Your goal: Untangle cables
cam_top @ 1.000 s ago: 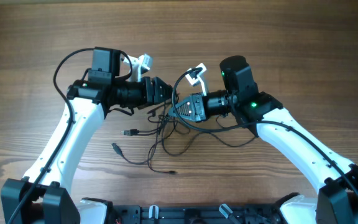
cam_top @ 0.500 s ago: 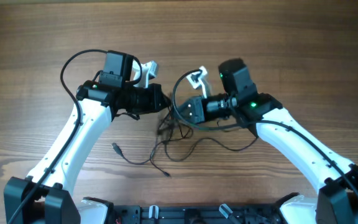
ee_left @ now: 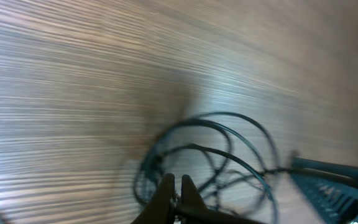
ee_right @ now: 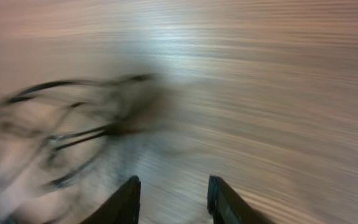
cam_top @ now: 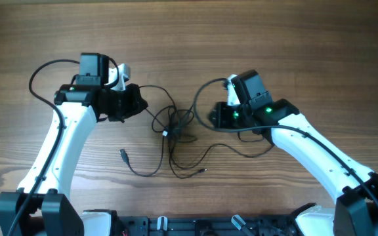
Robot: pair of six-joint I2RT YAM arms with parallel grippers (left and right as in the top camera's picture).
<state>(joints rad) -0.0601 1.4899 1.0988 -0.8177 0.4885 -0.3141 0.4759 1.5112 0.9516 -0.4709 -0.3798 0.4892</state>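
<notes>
— Both arms have swung apart since a second ago! Overhead, the left gripper is pinched on a strand of the thin black cables, which lie tangled mid-way on the brown wooden table.
— And the right gripper?
— Just beside the tangle. Left wrist view: fingers squeezed together, cable loops behind them. Right wrist view: fingers partly spread over bare wood, cables blurred at left.

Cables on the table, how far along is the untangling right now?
Done: two ends lie loose on the robot's side, a plug and a thin tip. In hand: the left gripper is shut, apparently pinching a strand of the cables; the right gripper is open and empty. Left: the cables cross in a knot mid-table, so most separating remains.
</notes>
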